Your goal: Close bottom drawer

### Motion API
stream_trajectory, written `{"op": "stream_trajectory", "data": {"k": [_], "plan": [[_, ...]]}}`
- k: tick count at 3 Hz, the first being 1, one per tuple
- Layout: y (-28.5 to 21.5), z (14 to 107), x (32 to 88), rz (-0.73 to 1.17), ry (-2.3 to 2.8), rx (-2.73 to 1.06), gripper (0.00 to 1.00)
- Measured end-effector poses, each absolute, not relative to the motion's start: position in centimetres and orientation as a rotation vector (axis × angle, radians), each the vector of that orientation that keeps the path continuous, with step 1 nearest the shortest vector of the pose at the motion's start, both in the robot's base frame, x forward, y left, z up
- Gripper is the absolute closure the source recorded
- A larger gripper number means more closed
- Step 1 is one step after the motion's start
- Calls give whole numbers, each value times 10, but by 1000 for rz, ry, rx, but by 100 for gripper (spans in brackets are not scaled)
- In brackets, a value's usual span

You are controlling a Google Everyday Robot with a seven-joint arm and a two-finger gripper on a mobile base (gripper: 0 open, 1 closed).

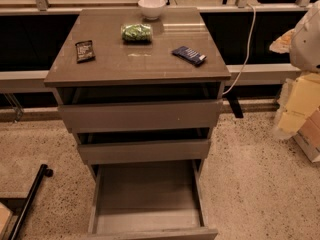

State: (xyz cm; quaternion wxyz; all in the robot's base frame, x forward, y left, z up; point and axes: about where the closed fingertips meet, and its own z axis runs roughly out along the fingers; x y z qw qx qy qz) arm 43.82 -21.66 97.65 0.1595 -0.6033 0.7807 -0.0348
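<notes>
The bottom drawer (147, 196) of the grey-brown cabinet (137, 64) is pulled far out toward me. Its shallow grey box interior is empty, and its flat front (150, 233) lies at the lower edge of the camera view. The middle drawer front (144, 151) and the top drawer front (140, 115) stand slightly out from the cabinet body. My gripper is in view at the right edge. A white rounded shape (306, 36) at the right edge may be part of my arm, well to the right of the cabinet.
On the cabinet top lie a white bowl (151, 7), a green bag (136, 32), a dark snack packet (85, 50) and a blue packet (189, 55). A white cable (247, 39) hangs at the right. Cardboard boxes (302, 114) stand at right; a black bar (30, 199) lies at lower left.
</notes>
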Motion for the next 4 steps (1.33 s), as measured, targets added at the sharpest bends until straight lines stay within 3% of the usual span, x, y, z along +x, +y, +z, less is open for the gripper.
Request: {"op": "stream_trajectory", "data": {"k": [1, 2, 4], "plan": [[-217, 977, 438, -100, 2231, -1724, 0], [-216, 978, 438, -105, 2226, -1721, 8], [-218, 968, 440, -96, 2230, -1726, 54]]}}
